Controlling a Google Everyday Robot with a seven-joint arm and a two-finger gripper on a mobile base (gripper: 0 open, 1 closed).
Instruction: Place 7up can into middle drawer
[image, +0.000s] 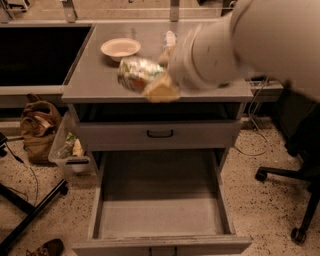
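7up can (137, 72) is showing pale green and white with a red spot, and the hand (156, 79) with tan fingers (161, 91) on a white arm (260, 40) is gripping it over the grey surface (90, 82). Middle drawer (160, 220) is showing plain grey inside. The upper drawer front (110, 135) is showing grey behind a black curved handle (160, 133). Bowl (120, 48) is showing cream. Room floor (260, 210) is showing beige with dark speckles.
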